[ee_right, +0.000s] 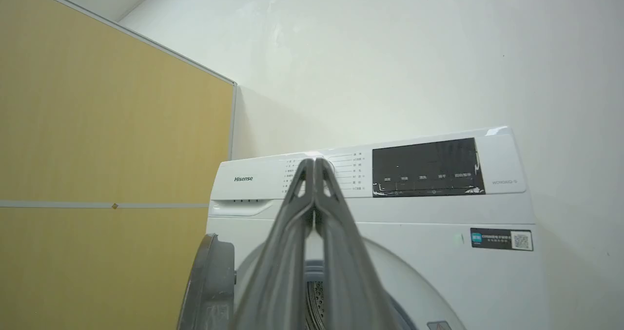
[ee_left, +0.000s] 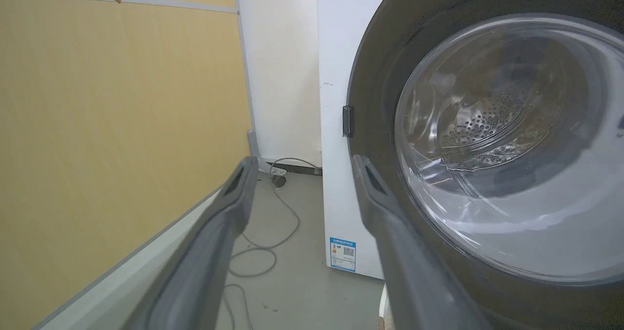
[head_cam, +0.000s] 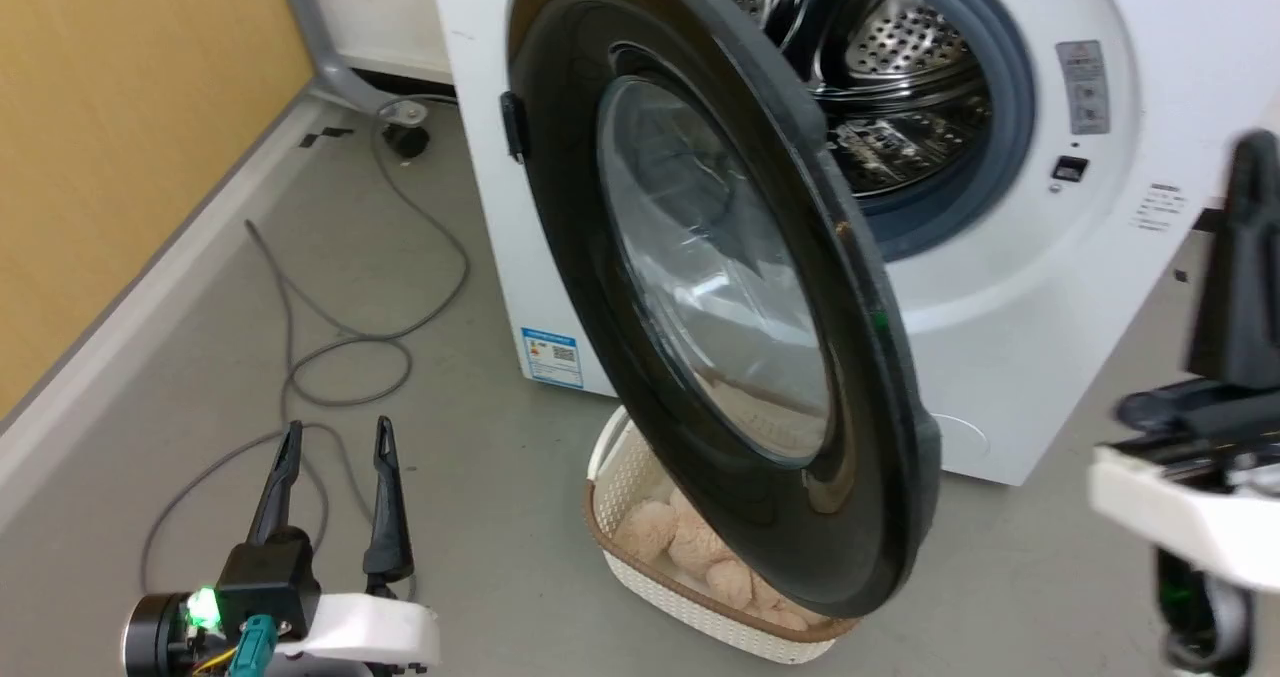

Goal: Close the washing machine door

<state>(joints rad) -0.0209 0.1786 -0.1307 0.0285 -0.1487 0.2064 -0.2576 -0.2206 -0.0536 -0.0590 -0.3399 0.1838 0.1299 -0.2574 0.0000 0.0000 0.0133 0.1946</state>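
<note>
Left gripper (head_cam: 338,427) is hanging spread and empty left of the washing machine (head_cam: 1010,287); right gripper (ee_right: 314,164) is pinching shut on nothing. The washing machine door (head_cam: 720,287) is standing half open off the washer's front. Grey floor (head_cam: 480,477) is carrying a loose cable (head_cam: 330,357) beside the washer, by a yellow wall (head_cam: 120,107). Right wrist view is catching the washer's control panel (ee_right: 426,166); head view, a basket (head_cam: 640,557) under the door.

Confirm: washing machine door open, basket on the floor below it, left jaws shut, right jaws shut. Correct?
No: the left jaws are open, fingers spread apart in the left wrist view. Right jaws shut, washing machine door open, basket on the floor below it: all correct.
</note>
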